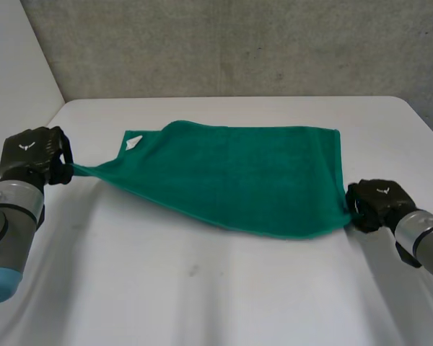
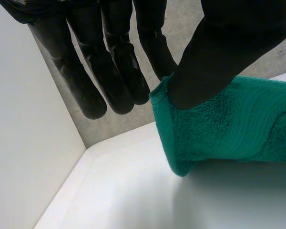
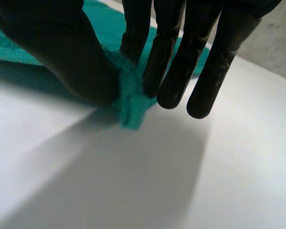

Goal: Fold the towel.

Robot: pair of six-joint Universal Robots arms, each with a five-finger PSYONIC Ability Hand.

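A green towel (image 1: 238, 176) is stretched across the middle of the white table (image 1: 202, 288), its near edge lifted and sagging between both hands. My left hand (image 1: 35, 155) holds the towel's near left corner (image 2: 181, 143), pinched between thumb and fingers a little above the table. At the other side my right hand (image 1: 375, 203) grips the near right corner (image 3: 131, 107) between thumb and a finger, close to the tabletop. A small white label (image 1: 133, 143) shows near the towel's far left corner.
A grey wall (image 1: 238, 43) stands behind the table's far edge. A white panel (image 1: 14, 58) rises beside the table on the left. Bare tabletop lies in front of the towel.
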